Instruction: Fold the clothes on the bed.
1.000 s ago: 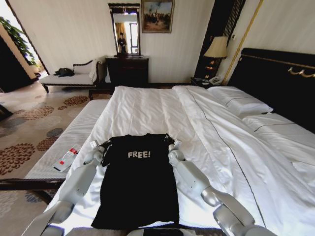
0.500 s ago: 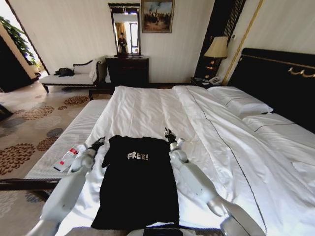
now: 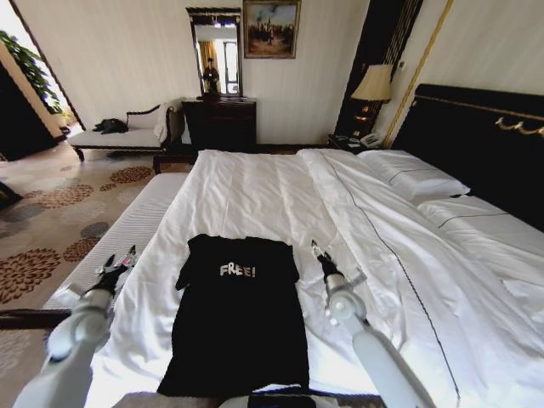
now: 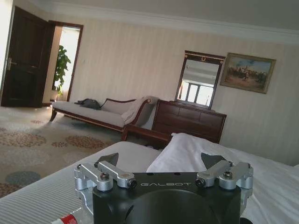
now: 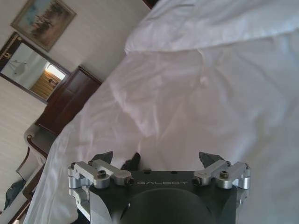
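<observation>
- Lying flat at the lower centre of the head view, the black T-shirt (image 3: 240, 319) rests on the bed (image 3: 280, 191); left gripper (image 3: 116, 265) lower left, right gripper (image 3: 322, 259) right of the shirt, both apart from it.
- Left wrist view: left gripper (image 4: 161, 161) jaws spread wide, holding nothing.
- Right wrist view: right gripper (image 5: 156, 158) jaws wide over the white duvet (image 5: 187, 102).

Left gripper (image 3: 117, 265) and right gripper (image 3: 319, 253) spread wide.

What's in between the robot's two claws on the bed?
In the head view, the black T-shirt lies flat on the white duvet between the left gripper and right gripper, touching neither.
</observation>
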{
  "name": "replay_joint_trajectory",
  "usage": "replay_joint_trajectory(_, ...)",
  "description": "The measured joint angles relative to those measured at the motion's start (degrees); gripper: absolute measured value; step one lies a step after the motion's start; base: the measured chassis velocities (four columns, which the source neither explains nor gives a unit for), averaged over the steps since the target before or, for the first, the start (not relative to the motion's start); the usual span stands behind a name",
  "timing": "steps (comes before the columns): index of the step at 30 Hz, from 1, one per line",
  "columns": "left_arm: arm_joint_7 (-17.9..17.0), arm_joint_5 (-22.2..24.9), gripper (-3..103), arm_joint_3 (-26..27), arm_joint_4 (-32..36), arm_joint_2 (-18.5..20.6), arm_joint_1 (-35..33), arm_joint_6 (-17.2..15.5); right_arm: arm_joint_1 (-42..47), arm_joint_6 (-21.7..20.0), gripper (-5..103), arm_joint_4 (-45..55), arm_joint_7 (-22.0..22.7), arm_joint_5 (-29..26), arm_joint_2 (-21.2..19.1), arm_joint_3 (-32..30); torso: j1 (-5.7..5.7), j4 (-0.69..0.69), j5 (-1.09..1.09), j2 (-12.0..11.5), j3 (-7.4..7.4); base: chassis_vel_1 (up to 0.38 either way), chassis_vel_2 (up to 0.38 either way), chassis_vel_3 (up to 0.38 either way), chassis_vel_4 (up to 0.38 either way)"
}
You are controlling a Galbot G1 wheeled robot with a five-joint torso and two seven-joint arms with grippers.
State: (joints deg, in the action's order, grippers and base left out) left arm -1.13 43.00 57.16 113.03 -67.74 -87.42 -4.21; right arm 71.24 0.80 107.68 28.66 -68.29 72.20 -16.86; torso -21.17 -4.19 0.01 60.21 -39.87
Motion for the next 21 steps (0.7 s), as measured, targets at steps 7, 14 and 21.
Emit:
replay_joint_trajectory(7,3.2,-9.4,100,-0.6,0.1,-6.0,-5.2,8.6,0.8,-0.9,100,-0.3,0.6,-3.7,5.0,-1.3,-0.02,0.0,-0.02,0.0,-0.01,0.0,0.0,0.0,0.0)
replay_joint_trajectory(14,3.7,-6.3,100,-0.9,-0.1,-10.5,-7.9,10.1,-0.7,-0.9,100,-3.7,-0.1,-3.7,7.3,-1.8,-0.01,0.01,-0.02,0.0,-0.02,0.0,0.0,0.0,0.0)
replay_joint_trajectory(21,3.1,-4.4,100,1.3,0.5,-9.8,-7.3,9.4,0.2,-0.9,100,-3.5,0.2,-3.7,9.7,-0.9,-0.03,0.0,-0.01,0.0,-0.02,0.0,0.0,0.0,0.0)
